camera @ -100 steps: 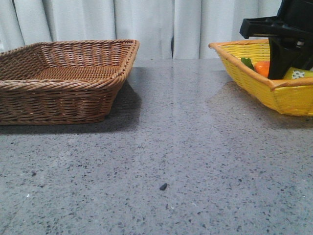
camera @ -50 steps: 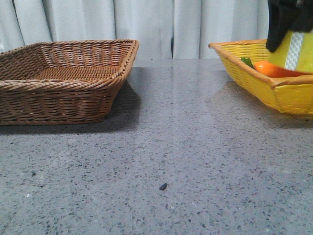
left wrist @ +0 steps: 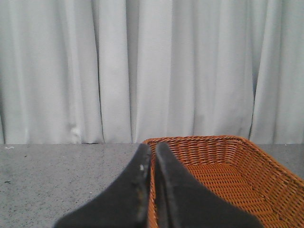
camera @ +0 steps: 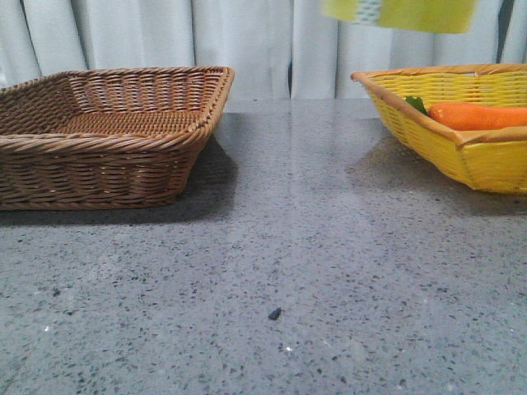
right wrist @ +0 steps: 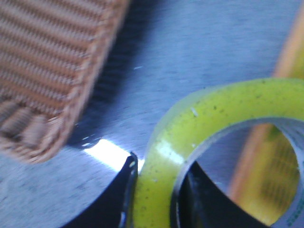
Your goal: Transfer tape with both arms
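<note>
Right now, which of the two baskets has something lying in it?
The yellow basket on the robot's right: an orange carrot lies in it. The brown wicker basket on the left shows only its bare woven floor.

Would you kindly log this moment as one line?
right pincer: shut on tape, airborne | left pincer: shut, idle | carrot: in yellow basket

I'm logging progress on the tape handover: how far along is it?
Done: the tape is out of the yellow basket, high above the table; only the carrot shows inside. In hand: the right gripper clamps the roll's wall. Left: the left gripper, shut and holding nothing, hasn't taken it.
</note>
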`<state>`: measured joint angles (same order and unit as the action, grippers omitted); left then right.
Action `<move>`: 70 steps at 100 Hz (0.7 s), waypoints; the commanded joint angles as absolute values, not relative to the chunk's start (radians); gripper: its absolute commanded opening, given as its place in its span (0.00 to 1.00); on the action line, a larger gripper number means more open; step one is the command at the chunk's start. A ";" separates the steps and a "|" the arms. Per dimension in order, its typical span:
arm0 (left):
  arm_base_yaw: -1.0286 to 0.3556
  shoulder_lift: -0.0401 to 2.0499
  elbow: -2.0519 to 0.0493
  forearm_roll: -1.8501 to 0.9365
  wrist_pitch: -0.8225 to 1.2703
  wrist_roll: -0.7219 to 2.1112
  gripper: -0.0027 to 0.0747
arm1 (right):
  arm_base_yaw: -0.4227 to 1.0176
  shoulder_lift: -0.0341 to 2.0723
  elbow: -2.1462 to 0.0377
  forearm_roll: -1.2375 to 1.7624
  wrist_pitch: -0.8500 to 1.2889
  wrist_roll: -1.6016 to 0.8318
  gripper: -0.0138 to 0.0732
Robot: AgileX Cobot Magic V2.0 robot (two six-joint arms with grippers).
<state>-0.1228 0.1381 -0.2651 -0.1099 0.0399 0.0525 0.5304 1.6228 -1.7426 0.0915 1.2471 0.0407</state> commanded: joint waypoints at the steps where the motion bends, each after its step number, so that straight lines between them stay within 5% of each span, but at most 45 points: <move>1: -0.123 0.157 -0.300 -0.117 -0.030 0.047 0.01 | 0.592 1.596 -1.780 0.094 1.198 0.033 0.25; 70: -0.123 0.157 -0.300 -0.118 -0.030 0.047 0.01 | 0.655 1.820 -1.770 0.010 1.218 0.033 0.24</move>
